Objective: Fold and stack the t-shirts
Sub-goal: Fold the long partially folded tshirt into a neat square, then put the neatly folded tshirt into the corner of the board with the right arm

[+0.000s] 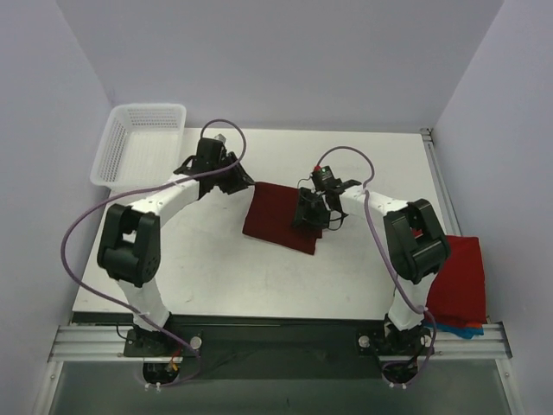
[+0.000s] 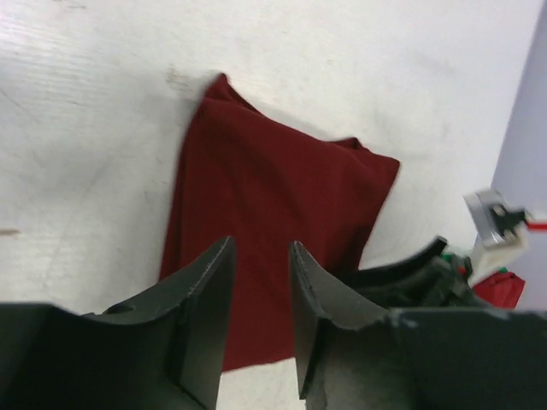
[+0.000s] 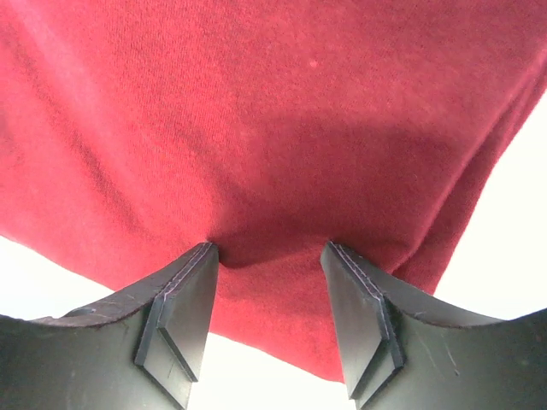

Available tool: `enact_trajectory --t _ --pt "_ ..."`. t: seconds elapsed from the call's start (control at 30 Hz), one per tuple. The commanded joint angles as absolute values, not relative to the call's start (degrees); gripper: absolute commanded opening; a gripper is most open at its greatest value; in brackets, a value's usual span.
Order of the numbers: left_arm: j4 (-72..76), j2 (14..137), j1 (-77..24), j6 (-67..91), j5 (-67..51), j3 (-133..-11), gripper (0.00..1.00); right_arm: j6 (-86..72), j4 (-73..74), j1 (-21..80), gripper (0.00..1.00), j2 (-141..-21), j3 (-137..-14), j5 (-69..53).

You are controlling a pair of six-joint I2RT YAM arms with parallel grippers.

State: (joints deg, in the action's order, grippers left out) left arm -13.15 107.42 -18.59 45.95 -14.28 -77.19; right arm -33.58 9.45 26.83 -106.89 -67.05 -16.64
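A dark maroon t-shirt (image 1: 278, 214) lies folded into a rectangle in the middle of the table. My left gripper (image 1: 243, 184) hovers at its far left corner. In the left wrist view this gripper (image 2: 261, 249) is open, with nothing between its fingers and the maroon t-shirt (image 2: 273, 188) flat below. My right gripper (image 1: 309, 214) is down on the shirt's right part. Its fingers stand open (image 3: 269, 249), tips pressed onto the maroon cloth (image 3: 256, 111) without pinching it. A brighter red t-shirt (image 1: 458, 272) lies at the table's right front corner.
A white mesh basket (image 1: 138, 143) stands at the far left corner of the table. A blue-green bit of cloth (image 1: 456, 330) peeks out under the red shirt at the front rail. The right arm's wrist (image 2: 427, 273) shows beside the maroon shirt.
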Motion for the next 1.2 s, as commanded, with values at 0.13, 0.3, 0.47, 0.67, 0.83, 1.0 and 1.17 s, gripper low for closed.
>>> enact_trajectory --t 0.13,0.3,0.47,0.67,0.83,1.0,1.17 --pt "-11.87 94.66 -25.92 44.91 -4.41 -62.69 0.34 -34.54 12.57 24.09 0.55 -100.38 -66.80 -18.11" --pt "-10.55 99.73 -26.98 45.17 -2.11 -58.71 0.28 -34.72 12.48 21.10 0.59 -98.79 -65.92 -17.41" --pt "-8.00 103.97 -28.39 45.79 -2.20 -55.29 0.25 -33.58 12.13 18.11 0.62 -98.61 -64.16 -15.91" --pt "-9.31 104.86 -29.88 45.53 -0.97 -55.81 0.25 -31.99 10.37 16.26 0.64 -102.04 -64.51 -17.40" --pt "-13.70 102.75 -29.88 43.51 -0.44 -59.06 0.25 -31.82 9.93 16.26 0.65 -104.15 -65.04 -17.32" --pt "-19.41 99.76 -30.67 40.09 4.03 -64.07 0.31 -32.52 8.79 16.26 0.64 -103.71 -63.20 -17.05" --pt "-22.41 99.22 -35.40 38.76 6.77 -67.93 0.33 -33.31 7.65 16.26 0.65 -103.45 -61.96 -17.66"
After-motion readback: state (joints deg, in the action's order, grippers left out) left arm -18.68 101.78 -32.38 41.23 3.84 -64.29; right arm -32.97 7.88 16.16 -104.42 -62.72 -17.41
